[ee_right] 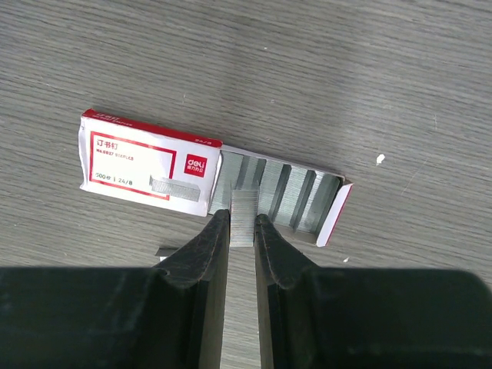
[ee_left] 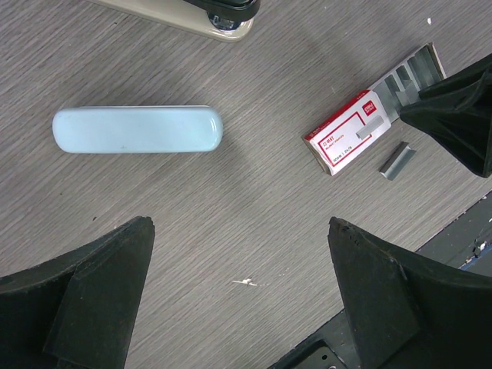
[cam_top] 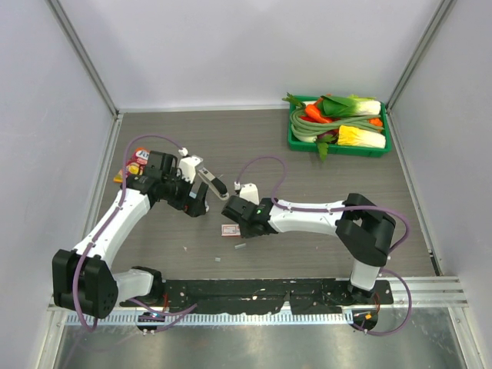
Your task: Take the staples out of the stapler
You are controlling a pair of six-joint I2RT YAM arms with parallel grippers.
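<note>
The stapler (ee_left: 138, 129) lies flat on the worktop (cam_top: 307, 161) w/ its black top up, and the left arm (cam_top: 123, 211) is the nearer one to it. The left jaws are wide open and hold nothing. In the left wrist view the stapler is ahead of them, more toward the left finger, and apart from both. Its long axis goes across that view, i.e. nearly along the line from one finger to the other. So I think the wrist must turn approx. a quarter before the jaws can close across the narrow sides. The right arm (cam_top: 307, 217) is on the other side: its jaws are closed on a short staple strip (ee_right: 244, 219), just over the pulled-out tray of the red-and-white box (ee_right: 150, 165), where more rows of staples lie. The box is between the stapler and the right jaws, so the right arm is the farther one. One loose strip (ee_left: 395, 160) lies on the worktop just beside the box. Only the top of the stapler shows, so its underside and inside are hidden, and I cannot say if any staples are in it. In the top view the stapler shows clearly, just right of the left gripper. At the upper edge of the left wrist view the cream-coloured stapler (ee_left: 204, 21) w/ its dark shiny part is cut off.
</note>
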